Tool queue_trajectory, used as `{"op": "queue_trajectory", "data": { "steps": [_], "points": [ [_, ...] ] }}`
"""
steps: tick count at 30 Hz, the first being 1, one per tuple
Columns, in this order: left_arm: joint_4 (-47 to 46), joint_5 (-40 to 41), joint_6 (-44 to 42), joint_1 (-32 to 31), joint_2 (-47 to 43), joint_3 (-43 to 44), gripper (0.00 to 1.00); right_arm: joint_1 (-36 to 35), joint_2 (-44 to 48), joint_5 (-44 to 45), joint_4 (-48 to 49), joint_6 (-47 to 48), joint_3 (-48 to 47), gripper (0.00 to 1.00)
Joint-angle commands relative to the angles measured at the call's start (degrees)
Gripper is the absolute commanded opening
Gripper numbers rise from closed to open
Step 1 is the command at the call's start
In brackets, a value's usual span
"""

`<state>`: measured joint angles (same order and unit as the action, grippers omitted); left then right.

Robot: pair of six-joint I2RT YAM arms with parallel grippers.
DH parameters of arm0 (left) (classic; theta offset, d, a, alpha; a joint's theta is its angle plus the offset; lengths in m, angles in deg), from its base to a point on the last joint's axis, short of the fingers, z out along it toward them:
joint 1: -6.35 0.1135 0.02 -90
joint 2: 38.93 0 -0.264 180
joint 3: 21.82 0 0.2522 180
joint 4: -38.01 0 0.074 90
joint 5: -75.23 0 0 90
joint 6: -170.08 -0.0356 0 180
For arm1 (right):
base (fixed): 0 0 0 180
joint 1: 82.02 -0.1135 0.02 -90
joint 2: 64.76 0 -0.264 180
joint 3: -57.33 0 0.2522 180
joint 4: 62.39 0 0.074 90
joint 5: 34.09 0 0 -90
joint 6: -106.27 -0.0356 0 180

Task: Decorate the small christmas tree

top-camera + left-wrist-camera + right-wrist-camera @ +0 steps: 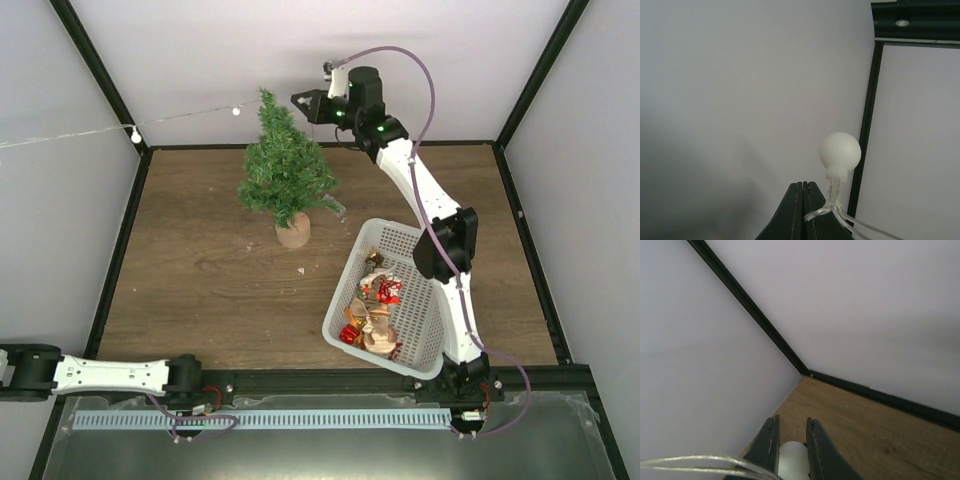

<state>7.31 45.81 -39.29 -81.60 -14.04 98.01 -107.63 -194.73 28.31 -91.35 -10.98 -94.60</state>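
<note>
The small christmas tree (285,170) stands upright on its tan base (293,232) at the back middle of the table. A thin string of lights with white bulbs (135,132) runs in from the left edge towards the tree top. My right gripper (303,103) is just right of the tree top. In the right wrist view the right gripper (791,419) is shut on a white bulb (792,460). My left gripper (804,186) is shut, pinching the clear wire (820,212) just below another bulb (840,152). The left arm (100,373) is raised high at the front left, its fingers beyond the top view's edge.
A white plastic basket (420,250) sits at the front right, tilted under the right arm, with several red and gold ornaments (380,310) in it. A small white speck (301,270) lies on the wooden table. White walls with black frame posts close in the back and sides.
</note>
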Motion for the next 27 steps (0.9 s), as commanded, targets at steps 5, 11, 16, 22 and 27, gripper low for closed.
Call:
{"op": "queue_trajectory", "data": {
  "steps": [5, 11, 16, 22, 27],
  "points": [
    [-13.1, 4.0, -34.7, 12.8, -17.6, 6.3, 0.0, -0.6, 5.7, -2.0, 0.3, 2.5, 6.8, 0.07],
    [-13.0, 5.8, -34.6, 15.4, -19.2, 4.9, 0.0, -0.6, 6.7, -2.8, -0.1, 3.3, 8.4, 0.07],
    [-13.0, 8.0, -34.5, 17.3, -21.0, 2.5, 0.0, -0.6, 8.8, -3.3, 0.5, 3.7, 11.4, 0.07],
    [-7.7, 13.5, -31.0, 20.5, -24.5, 0.5, 0.0, -0.5, 10.7, -4.0, 0.4, 5.4, 14.6, 0.08],
    [1.5, 20.7, -24.3, 23.6, -28.5, -0.9, 0.0, -0.6, 11.4, -4.1, -0.4, 5.9, 15.2, 0.08]
  ]
}}
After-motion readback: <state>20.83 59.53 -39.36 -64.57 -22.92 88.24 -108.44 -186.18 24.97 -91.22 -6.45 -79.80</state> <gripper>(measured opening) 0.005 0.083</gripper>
